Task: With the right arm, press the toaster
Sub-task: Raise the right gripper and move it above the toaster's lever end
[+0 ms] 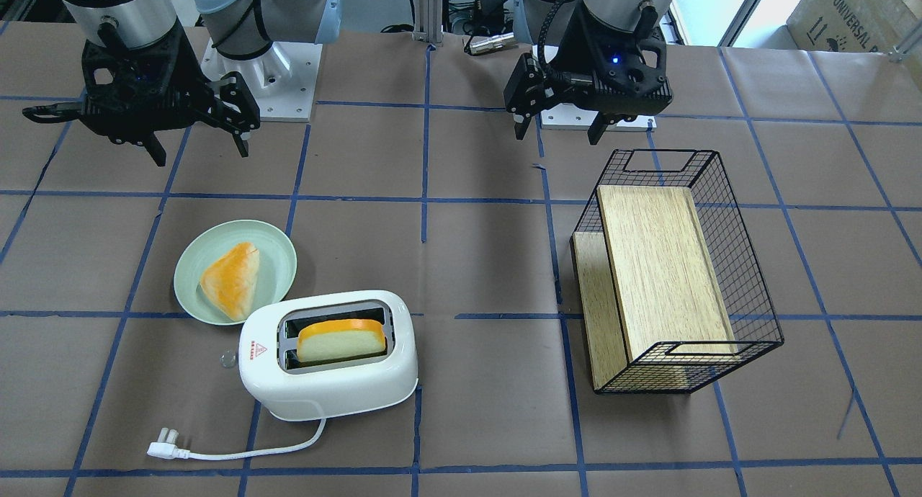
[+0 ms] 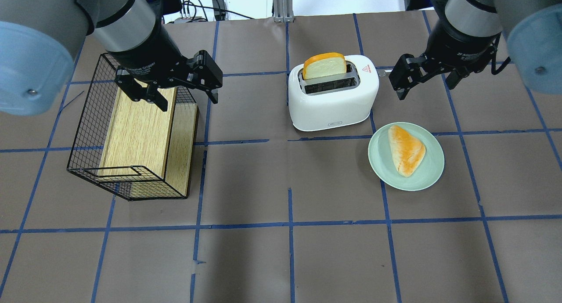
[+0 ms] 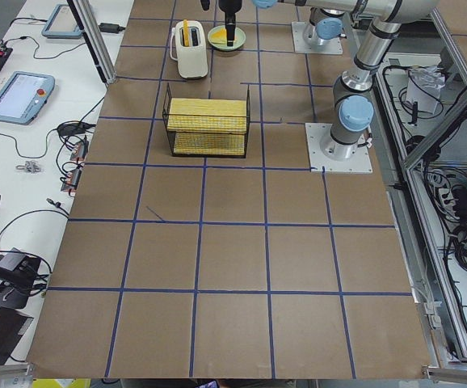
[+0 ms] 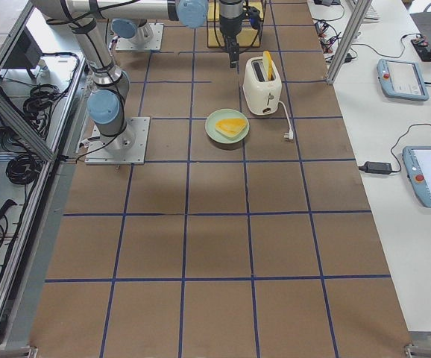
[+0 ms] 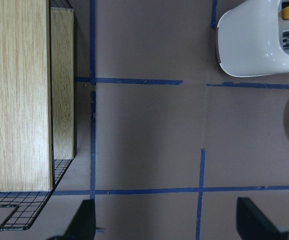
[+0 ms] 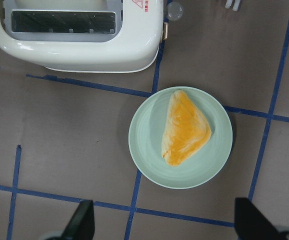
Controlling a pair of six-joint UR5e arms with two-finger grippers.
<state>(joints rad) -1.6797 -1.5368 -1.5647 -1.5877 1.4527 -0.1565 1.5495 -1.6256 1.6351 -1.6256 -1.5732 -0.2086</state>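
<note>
1. The right gripper (image 1: 199, 153) hangs above the surface (image 1: 468, 266) with its fingers spread wide, holding nothing, apart from the toaster (image 1: 328, 382).
2. The toaster stands upright just beside a green plate (image 1: 187, 266), with a bread slice (image 1: 341, 340) in one slot.
3. The left gripper (image 1: 558, 133) hangs spread and empty near the wire basket (image 1: 677, 266).

Toaster (image 2: 333, 96) in the middle of the table (image 2: 281, 259), bread slice (image 2: 325, 66) standing in its far slot, plate (image 2: 432, 171) just beside it on the robot's right, bread piece (image 2: 406, 150) on the plate, basket (image 2: 88, 118) well apart on the left, board (image 2: 136, 131) inside it
</note>
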